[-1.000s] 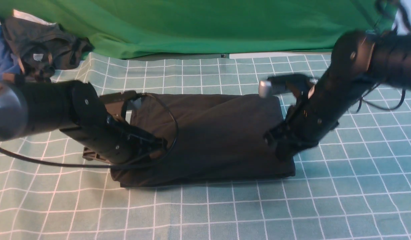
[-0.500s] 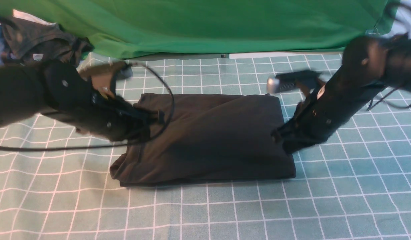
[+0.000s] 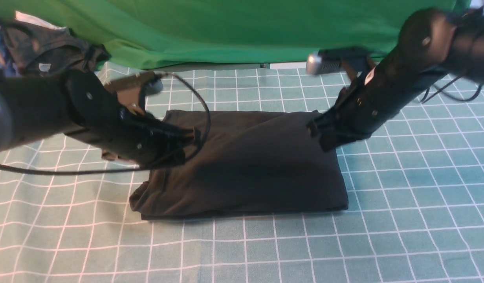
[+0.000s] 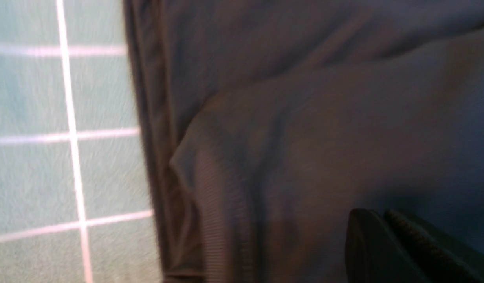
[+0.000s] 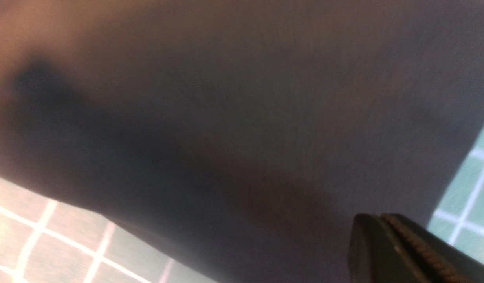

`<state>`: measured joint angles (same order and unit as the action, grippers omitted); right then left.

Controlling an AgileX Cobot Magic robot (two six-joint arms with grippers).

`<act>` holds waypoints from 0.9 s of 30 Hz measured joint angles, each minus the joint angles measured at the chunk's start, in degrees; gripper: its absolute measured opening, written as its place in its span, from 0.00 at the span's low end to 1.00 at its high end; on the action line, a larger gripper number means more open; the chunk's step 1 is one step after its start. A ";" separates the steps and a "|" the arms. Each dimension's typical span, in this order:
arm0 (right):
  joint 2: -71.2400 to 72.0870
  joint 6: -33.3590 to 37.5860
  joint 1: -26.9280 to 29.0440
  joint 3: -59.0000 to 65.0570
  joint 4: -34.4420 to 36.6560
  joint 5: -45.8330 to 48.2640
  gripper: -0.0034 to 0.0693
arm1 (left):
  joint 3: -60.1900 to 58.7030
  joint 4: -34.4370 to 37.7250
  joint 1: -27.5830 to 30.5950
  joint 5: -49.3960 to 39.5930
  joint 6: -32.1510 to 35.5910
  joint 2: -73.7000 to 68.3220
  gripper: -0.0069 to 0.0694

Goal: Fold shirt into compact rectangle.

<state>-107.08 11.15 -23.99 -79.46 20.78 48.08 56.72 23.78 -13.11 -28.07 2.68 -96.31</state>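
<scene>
I have the shirt (image 3: 250,165) lying folded into a dark rectangle on the checked teal cloth (image 3: 403,220), directly between my 2 arms. My left gripper (image 3: 187,138) hangs over the shirt's left end, pointing inward, its jaws pressed together with nothing between them; in its wrist view the fingertips (image 4: 387,232) sit above black fabric, a ribbed hem edge just beside them. My right gripper (image 3: 318,135) hovers over the shirt's far right corner, jaws likewise pinched together and empty. Behind both arms hangs a green backdrop (image 3: 242,27).
</scene>
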 joint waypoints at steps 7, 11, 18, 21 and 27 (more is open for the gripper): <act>-3.20 0.04 0.31 0.05 -2.57 1.65 0.07 | -0.81 -4.50 0.95 -0.88 -2.68 -4.36 0.10; 2.47 0.04 1.01 0.05 -3.94 3.59 0.07 | 1.28 -6.12 2.45 -4.91 -3.15 0.34 0.10; 22.52 0.04 1.72 0.05 -6.76 -0.25 0.07 | 3.70 -7.72 3.45 -8.48 -3.54 18.62 0.10; 31.98 0.06 1.72 -0.01 -8.34 -3.27 0.07 | 3.70 -8.17 3.45 -9.94 -3.54 28.16 0.10; 49.12 0.06 1.72 1.16 -11.79 -7.36 0.07 | 3.70 -9.59 3.45 -14.44 -3.54 48.17 0.10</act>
<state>-57.96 11.21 -22.28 -78.30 8.99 40.72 60.42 14.19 -9.66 -42.50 -0.86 -48.14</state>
